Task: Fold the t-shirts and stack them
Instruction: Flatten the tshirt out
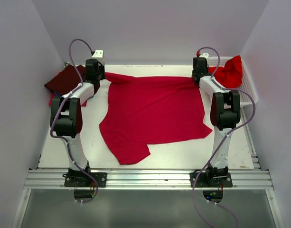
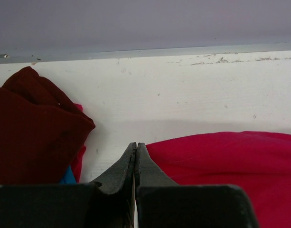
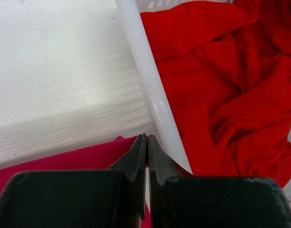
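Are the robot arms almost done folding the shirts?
About midway, it seems. Done: a dark maroon shirt lies on a pile at the far left, with blue cloth peeking beneath. In hand: the crimson-pink shirt lies spread out, unfolded, with the left hand and right hand shut at its far corners. Still to do: the bright red shirt waits crumpled in the white basket.

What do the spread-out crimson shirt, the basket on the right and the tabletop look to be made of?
Crimson shirt: soft matte knit cloth, probably cotton; it drapes and wrinkles.
Basket: glossy white plastic, judging by its smooth, shiny rim.
Tabletop: white painted or laminated board, matte, scuffed and speckled.
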Available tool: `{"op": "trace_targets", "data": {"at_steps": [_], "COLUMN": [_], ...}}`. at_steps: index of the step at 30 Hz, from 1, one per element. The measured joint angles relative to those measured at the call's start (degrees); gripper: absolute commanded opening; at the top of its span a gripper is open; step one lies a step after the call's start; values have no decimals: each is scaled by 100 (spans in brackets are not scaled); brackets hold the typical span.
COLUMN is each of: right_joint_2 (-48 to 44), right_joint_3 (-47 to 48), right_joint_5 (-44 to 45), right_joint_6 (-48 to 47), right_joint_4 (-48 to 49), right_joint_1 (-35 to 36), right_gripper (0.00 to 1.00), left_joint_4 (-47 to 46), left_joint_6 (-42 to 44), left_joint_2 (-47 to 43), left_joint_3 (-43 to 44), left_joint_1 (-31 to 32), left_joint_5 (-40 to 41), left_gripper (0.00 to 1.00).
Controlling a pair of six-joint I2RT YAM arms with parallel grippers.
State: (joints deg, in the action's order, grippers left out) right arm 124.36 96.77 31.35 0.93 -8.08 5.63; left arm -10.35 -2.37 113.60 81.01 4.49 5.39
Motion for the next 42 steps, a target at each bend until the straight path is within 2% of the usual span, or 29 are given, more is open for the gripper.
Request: {"op": "trace_targets", "data": {"at_steps": [17,21,25,29,38,42], "right_joint_2": [-4,-310,-1491,-3130,-6666,-7659], "right_joint_3": [133,-149,-905,-1351,-2350,-2717], "right_joint_5": [-494,-562,-542,-407,363,809], "right_joint_6": [208,197,118,-166,-1113,-1488], "right_joint_4": [-4,59,103,396,942,909], "right_joint_1": [66,151,352,833,2905,3751], "right_gripper": [0,0,0,0,0,0], "left_joint_4": [-22,15,184,225,398,876], "left_joint_6": [-4,-9,-9,2,184,306], "left_joint_2": [2,-199,-953,-2221,-5831,-7064], "left_joint_3": [420,295,146,-24,-1086,-1215], "left_joint_1": [-68,-72,-52,140,1360,1696], "left_joint_5": [-72,-118,-142,-85,286,361], "left_gripper": [0,0,0,0,0,0]}}
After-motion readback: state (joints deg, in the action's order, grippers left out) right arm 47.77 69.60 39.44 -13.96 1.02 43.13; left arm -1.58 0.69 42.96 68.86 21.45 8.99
